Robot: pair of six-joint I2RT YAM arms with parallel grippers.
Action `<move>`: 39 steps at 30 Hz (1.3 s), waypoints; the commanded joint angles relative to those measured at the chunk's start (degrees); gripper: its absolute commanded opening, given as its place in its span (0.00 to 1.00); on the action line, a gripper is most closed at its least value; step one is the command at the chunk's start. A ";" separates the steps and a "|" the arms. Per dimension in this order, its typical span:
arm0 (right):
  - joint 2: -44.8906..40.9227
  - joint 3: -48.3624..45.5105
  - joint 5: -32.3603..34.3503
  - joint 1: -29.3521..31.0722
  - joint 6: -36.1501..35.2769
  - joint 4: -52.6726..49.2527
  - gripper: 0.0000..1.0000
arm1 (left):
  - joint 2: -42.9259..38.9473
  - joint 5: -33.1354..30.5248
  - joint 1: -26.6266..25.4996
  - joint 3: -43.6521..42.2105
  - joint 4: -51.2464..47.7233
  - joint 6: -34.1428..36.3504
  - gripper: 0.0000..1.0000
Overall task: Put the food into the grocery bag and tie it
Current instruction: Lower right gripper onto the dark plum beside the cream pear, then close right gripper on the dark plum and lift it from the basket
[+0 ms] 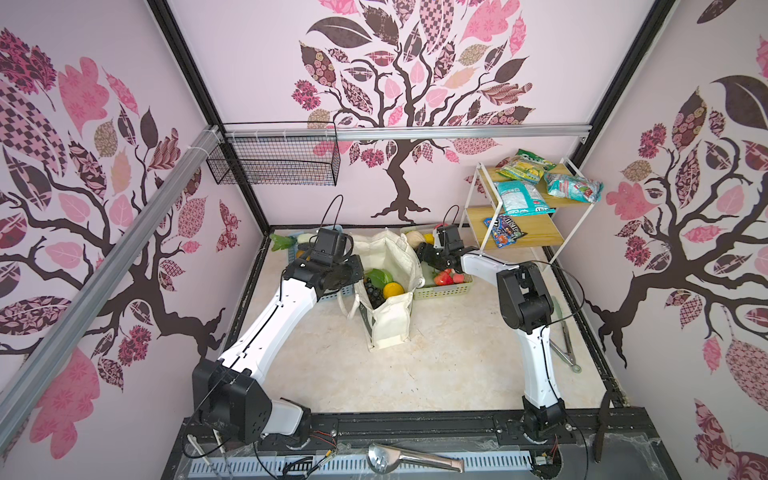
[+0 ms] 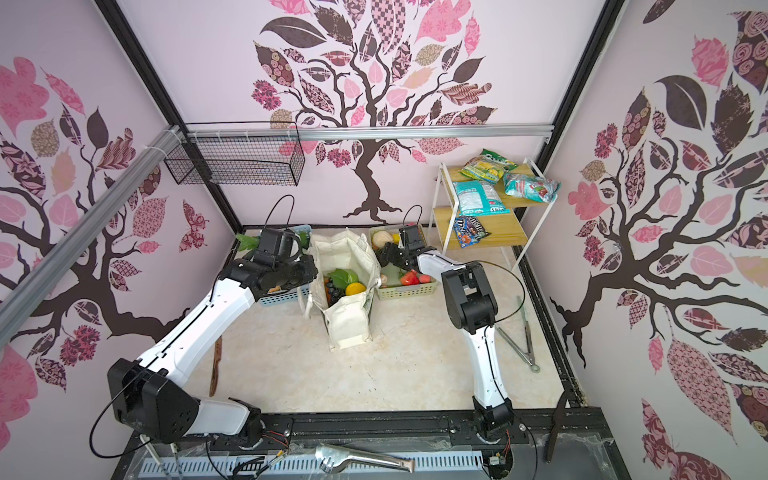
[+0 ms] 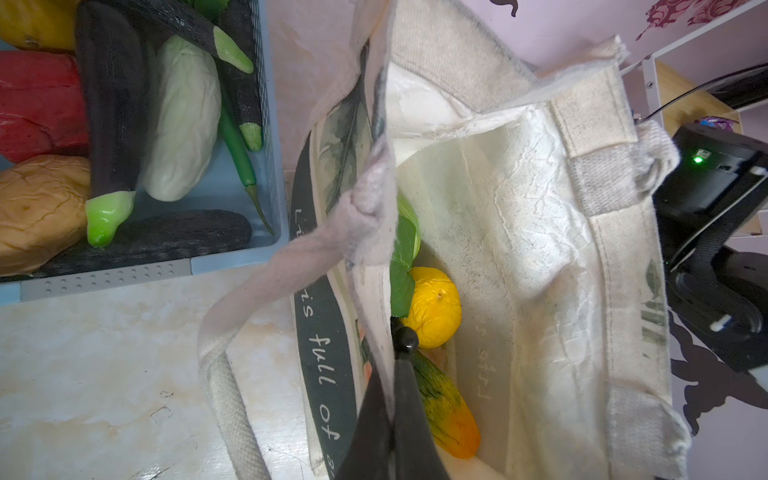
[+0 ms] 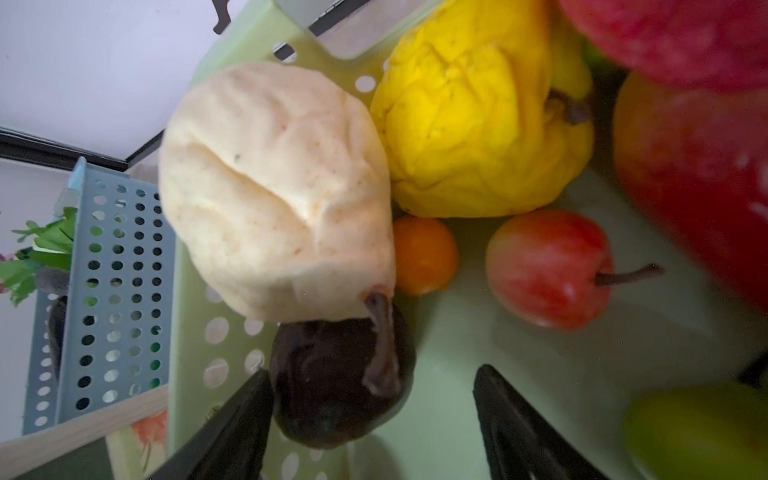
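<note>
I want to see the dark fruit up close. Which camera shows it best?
The right wrist view: the dark fruit lies big and near between the right gripper's open fingers. In both top views that gripper hides it. The left wrist view shows the grocery bag instead.

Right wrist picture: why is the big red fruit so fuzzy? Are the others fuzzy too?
Right wrist view: the red fruit is probably too close to the lens, out of focus; the small apple farther off is sharper. Left wrist view: the strap near the lens is blurred, the yellow fruit crisp. Both top views: sharp.
</note>
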 commanded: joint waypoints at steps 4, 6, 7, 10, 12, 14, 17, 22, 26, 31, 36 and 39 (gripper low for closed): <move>4.25 1.45 -4.57 -0.36 5.45 3.71 0.77 | 0.90 1.67 -0.54 2.39 0.76 -0.30 0.00; 4.92 2.55 -5.27 -0.37 4.87 2.45 0.76 | 1.22 1.64 -0.54 2.47 0.88 -0.34 0.00; 4.87 2.34 -5.24 -0.37 4.88 2.54 0.76 | 1.34 1.80 -0.54 2.52 0.89 -0.35 0.00; 4.90 0.66 -8.17 -0.37 7.47 6.27 0.76 | 0.95 1.92 -0.60 1.89 1.26 -0.55 0.00; 4.86 1.02 -9.53 -0.37 7.89 6.06 0.76 | 0.92 2.03 -0.56 1.68 1.35 -0.52 0.00; 3.95 -0.82 -9.87 -0.30 8.78 7.96 0.76 | 1.10 2.34 -0.57 1.63 1.35 -0.51 0.00; 3.80 -2.02 -11.96 -0.37 10.61 10.15 0.76 | 1.25 2.58 -0.58 1.50 1.79 -0.72 0.00; 4.13 -3.22 -12.41 -0.40 12.04 11.98 0.71 | 1.27 2.84 -0.67 1.60 2.05 -0.87 0.00; 3.87 -3.57 -11.76 -0.37 12.60 12.49 0.67 | 1.14 2.58 -0.78 1.08 2.05 -0.82 0.00; 3.90 -2.06 -11.00 -0.47 11.99 10.89 0.63 | 1.21 2.72 -0.80 1.25 2.06 -0.79 0.00; 3.48 -1.60 -10.44 -0.46 11.33 10.05 0.62 | 1.01 2.69 -0.81 0.81 2.40 -0.78 0.00; 3.31 -1.92 -9.63 -0.46 11.49 10.47 0.66 | 0.82 2.73 -0.80 0.29 2.70 -0.96 0.00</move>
